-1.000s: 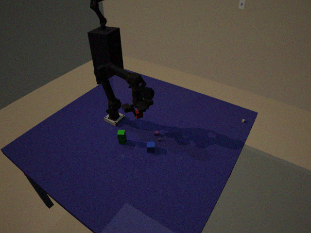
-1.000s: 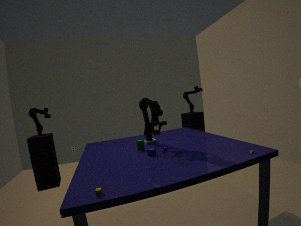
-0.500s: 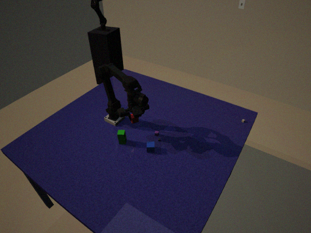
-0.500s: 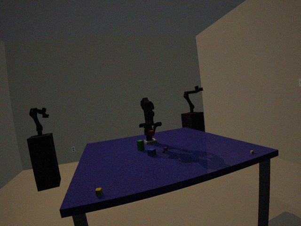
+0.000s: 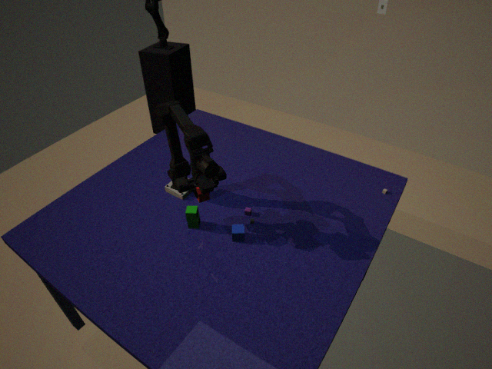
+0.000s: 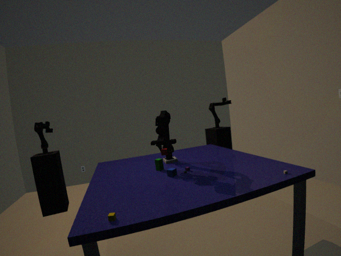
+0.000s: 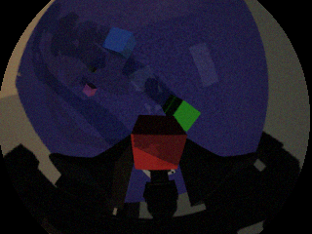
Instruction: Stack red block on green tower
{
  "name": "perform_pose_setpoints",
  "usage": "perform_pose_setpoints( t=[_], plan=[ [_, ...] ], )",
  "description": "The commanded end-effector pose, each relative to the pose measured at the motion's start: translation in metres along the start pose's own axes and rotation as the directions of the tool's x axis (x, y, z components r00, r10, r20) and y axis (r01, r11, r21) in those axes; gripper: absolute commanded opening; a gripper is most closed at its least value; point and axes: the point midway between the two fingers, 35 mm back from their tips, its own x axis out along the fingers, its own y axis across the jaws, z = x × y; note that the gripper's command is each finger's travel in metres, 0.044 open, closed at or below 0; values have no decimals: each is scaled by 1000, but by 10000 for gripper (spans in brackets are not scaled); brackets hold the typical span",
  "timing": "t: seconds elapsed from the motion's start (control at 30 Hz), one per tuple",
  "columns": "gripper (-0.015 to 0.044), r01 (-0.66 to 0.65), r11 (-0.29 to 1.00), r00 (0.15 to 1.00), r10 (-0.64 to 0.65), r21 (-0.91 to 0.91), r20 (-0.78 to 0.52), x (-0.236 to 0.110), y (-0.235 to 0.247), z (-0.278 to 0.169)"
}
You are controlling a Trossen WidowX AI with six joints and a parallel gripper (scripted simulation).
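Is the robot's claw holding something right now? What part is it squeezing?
Yes. The gripper holds the red block, with its fingers pressed against the block's two opposite sides, up in the air above the table.

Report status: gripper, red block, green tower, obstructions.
Gripper shut on red block, held aloft. Green tower upright, not yet topped. Blue block beside the tower, off the path.
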Motion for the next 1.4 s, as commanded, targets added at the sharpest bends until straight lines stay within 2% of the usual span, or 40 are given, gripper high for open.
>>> perform_pose_setpoints(
  t=[0.0,0.4,0.63,0.9,1.37],
  plan=[
    [0,-3,1000,1000,3,-3,2,0,-11,3],
    [0,0,1000,1000,0,-4,6,-1,-52,7],
    [0,0,1000,1000,0,-4,6,5,-53,7],
    [0,0,1000,1000,0,-4,6,31,-53,7],
    [0,0,1000,1000,0,-4,6,32,-53,7]
  ],
)
